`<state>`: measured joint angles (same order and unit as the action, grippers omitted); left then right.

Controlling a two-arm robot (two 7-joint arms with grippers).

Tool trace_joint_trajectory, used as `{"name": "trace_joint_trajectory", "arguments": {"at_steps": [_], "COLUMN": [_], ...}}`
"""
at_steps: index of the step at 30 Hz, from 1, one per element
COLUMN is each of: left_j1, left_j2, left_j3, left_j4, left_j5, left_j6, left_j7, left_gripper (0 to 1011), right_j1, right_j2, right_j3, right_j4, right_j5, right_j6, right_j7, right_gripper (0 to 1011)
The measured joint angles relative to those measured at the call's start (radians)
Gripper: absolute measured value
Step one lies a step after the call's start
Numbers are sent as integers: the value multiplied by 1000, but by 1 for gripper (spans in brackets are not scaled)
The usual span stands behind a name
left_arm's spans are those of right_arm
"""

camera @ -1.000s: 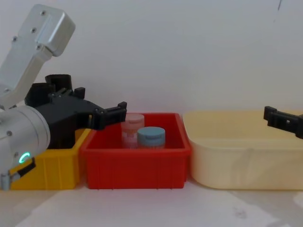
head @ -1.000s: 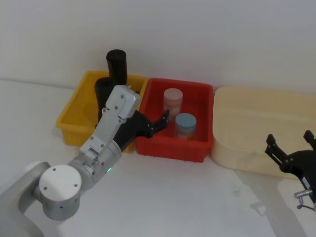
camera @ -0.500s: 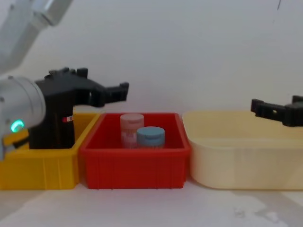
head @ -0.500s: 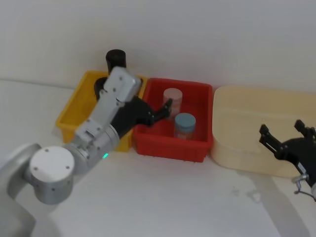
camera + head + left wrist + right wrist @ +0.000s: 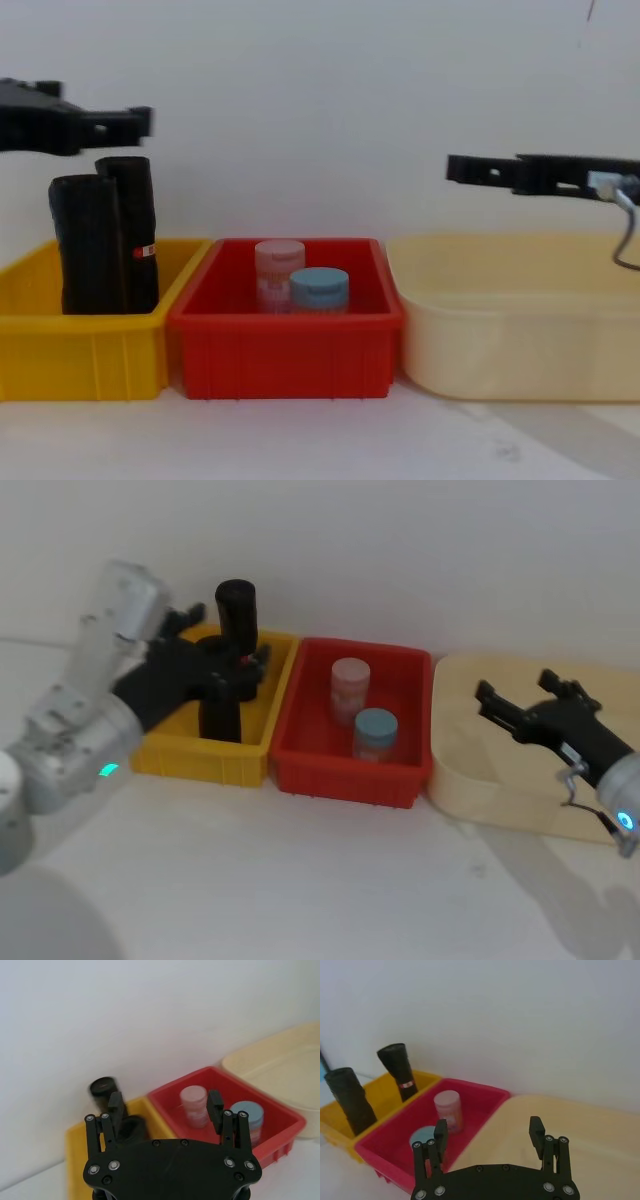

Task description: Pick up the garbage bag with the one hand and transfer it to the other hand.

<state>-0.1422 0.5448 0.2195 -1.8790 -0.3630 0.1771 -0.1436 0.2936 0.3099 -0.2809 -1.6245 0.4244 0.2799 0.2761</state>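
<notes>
Two black rolls stand upright in the yellow bin (image 5: pixel 160 745). The rear one, the garbage bag (image 5: pixel 236 610) (image 5: pixel 400 1067) (image 5: pixel 132 225), has a reddish band at mid-length. The front roll (image 5: pixel 220 705) (image 5: pixel 85 245) looks plain. My left gripper (image 5: pixel 228 635) (image 5: pixel 165 1105) (image 5: pixel 130 120), on the green-ringed arm, is open. It hovers just above the tops of the rolls and touches neither. My right gripper (image 5: pixel 515 688) (image 5: pixel 490 1132) (image 5: pixel 455 168), on the blue-ringed arm, is open and empty, held in the air over the beige tub (image 5: pixel 520 780).
A red bin (image 5: pixel 345 775) sits between the yellow bin and the beige tub. It holds a pink-lidded jar (image 5: pixel 350 685) and a blue-lidded jar (image 5: pixel 375 732). A white wall rises close behind the bins. White tabletop lies in front.
My left gripper has swung back from over the red bin and risen above the rolls in the yellow bin. My right gripper has risen and reached leftwards over the tub.
</notes>
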Motion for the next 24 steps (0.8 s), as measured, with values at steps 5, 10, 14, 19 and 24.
{"name": "trace_joint_trajectory", "arguments": {"at_steps": [5,10,14,19,24], "left_j1": [58,98,117,120,108], "left_j2": [36,57,69,76,78], "left_j3": [-93,-159,-195,-211,-208], "left_j4": [-31,-34,-18,16,56], "left_j5": [-51,-88,-113,-130,-140], "left_j6": [20,31,38,39,35], "left_j7": [-15,-30,-46,-72,-103], "left_gripper": [1001,1001,1001,1001,1001], "right_j1": [71,118,151,178,191], "right_j2": [-21,-36,-49,-58,-63], "right_j3": [-31,-55,-77,-99,-112], "right_j4": [39,71,103,133,148], "right_j5": [16,23,25,25,24], "right_j6": [49,76,94,103,104], "right_j7": [25,39,48,53,53], "right_gripper": [1001,1001,1001,1001,1001]}}
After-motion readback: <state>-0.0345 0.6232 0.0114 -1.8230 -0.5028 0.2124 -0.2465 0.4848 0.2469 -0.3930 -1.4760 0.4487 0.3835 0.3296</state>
